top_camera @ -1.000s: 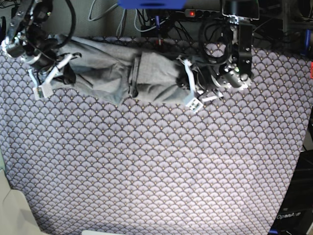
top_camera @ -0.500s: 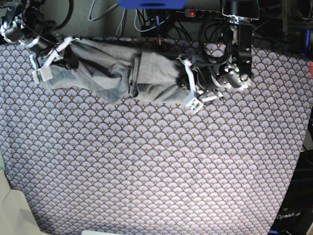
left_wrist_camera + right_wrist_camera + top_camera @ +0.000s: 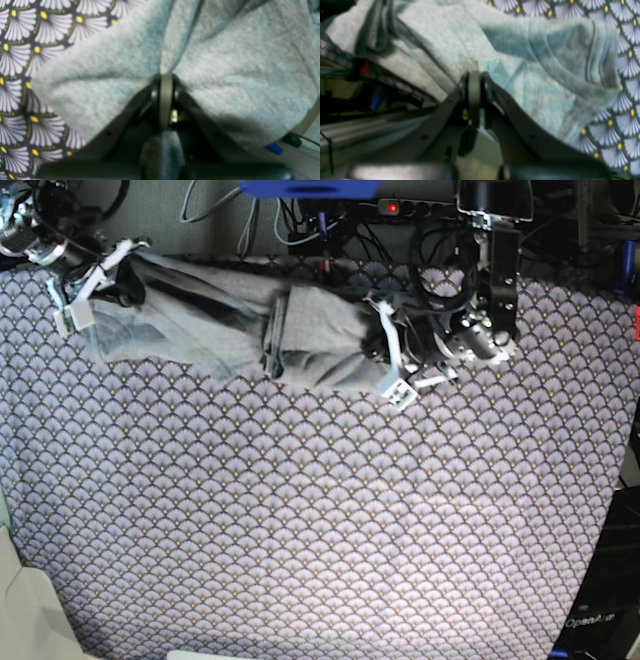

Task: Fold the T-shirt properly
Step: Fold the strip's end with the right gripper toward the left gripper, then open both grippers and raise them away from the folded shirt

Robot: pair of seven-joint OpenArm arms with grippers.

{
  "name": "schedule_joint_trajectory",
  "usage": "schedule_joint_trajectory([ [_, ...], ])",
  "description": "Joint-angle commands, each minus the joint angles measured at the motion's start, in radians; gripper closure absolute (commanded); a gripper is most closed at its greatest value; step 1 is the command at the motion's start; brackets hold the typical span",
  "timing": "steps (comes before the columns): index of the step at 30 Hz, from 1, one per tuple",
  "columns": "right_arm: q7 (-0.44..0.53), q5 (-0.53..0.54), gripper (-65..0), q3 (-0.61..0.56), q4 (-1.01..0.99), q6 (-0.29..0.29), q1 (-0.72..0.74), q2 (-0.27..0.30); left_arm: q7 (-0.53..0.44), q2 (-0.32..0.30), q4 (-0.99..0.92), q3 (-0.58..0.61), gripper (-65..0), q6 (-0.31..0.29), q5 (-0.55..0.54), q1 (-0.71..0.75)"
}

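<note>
Two closed sets of jaws show across the views, each pinching cloth. In the left wrist view the left gripper is clenched on a gathered pleat of the T-shirt, whose knit looks thick, soft and matte, so it should bunch rather than slip; the patterned cloth lies beneath it. In the right wrist view the right gripper is likewise closed on the T-shirt, apparently near a hemmed edge, though blur makes the exact spot uncertain; the fabric droops in loose folds, suggesting it is light and limp with no stiffness. In the base view the T-shirt lies crumpled along the far edge of the patterned cloth, stretched between the right gripper and the left gripper. Holding it at seams or corners would likely spread it best.
</note>
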Motion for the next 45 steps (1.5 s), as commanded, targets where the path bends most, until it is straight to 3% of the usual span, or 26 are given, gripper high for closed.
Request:
schedule_joint_trajectory([
  [1,0.022,0.018,0.0,0.008,0.015,0.003,-0.008,0.015,0.033,-0.009,0.003,-0.002,0.0,0.017,0.056,-0.010],
  [9,0.022,0.016,0.0,0.008,0.012,0.003,-0.016,0.047,0.033,-0.009,0.003,-0.002,0.0,0.017,0.056,-0.010],
  [28,0.068,0.015,0.0,0.043,-0.105,0.003,-0.006,0.043,0.033,-0.010,0.003,-0.002,0.0,0.017,0.056,-0.010],
  [30,0.068,0.015,-3.4,0.043,-0.105,0.003,-0.006,0.046,0.033,-0.010,0.003,-0.002,0.0,0.017,0.056,-0.010],
  [38,0.066,0.015,-27.7,0.049,-0.105,0.003,-0.011,0.046,0.033,-0.010,0.005,-0.002,0.0,0.017,0.056,-0.010],
  [45,0.066,0.016,-36.6,0.135,-0.105,0.003,-0.005,0.043,0.033,-0.010,0.011,-0.002,0.0,0.017,0.056,-0.010],
])
